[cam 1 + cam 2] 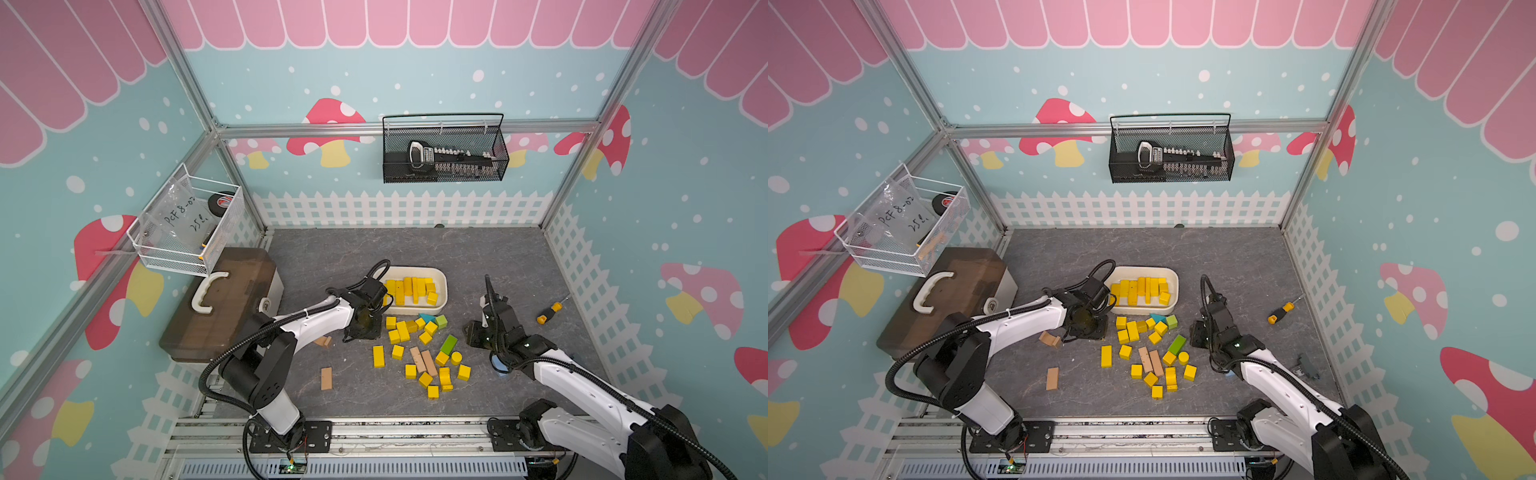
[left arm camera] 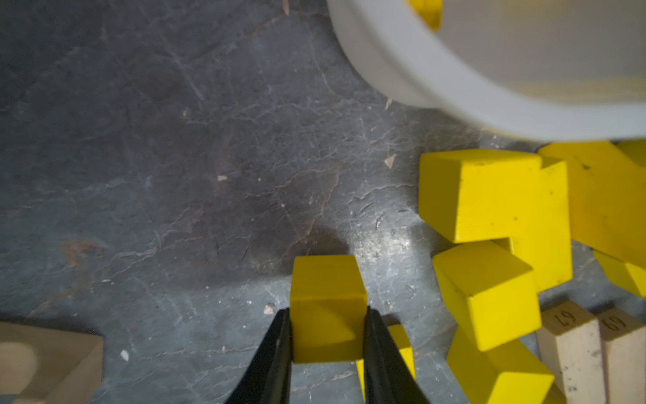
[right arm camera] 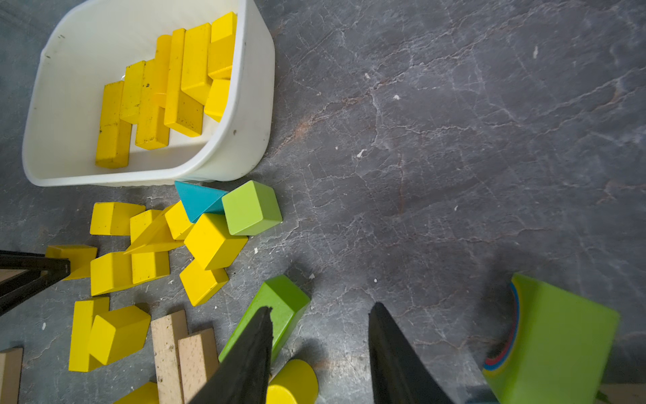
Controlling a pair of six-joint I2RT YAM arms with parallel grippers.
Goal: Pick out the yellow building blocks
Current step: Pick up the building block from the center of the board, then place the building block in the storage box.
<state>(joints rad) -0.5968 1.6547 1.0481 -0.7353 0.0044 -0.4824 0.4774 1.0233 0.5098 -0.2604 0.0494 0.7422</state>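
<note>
The left claw (image 2: 328, 311) is clenching a yellow cube (image 2: 327, 280), one black finger pressing on each side face. Whether the cube is clearing the surface (image 2: 174, 175) yet, the wrist view is not showing. Just beside it, toward the robot's right, yellow blocks (image 1: 401, 330) are lying jumbled and touching one another. Beyond the claw, away from the robot's base and a little to the right, the white tub (image 1: 444, 291) is sitting near, its long axis running side to side and more yellow pieces lying inside. The left arm is the nearer one to it, so the coming carry is looking like a short lift over the near rim. The right claw (image 3: 323, 306) is hanging released, nothing between its fingers, over bare surface beside a green bar (image 3: 283, 297) and a yellow cylinder (image 3: 297, 377).
</note>
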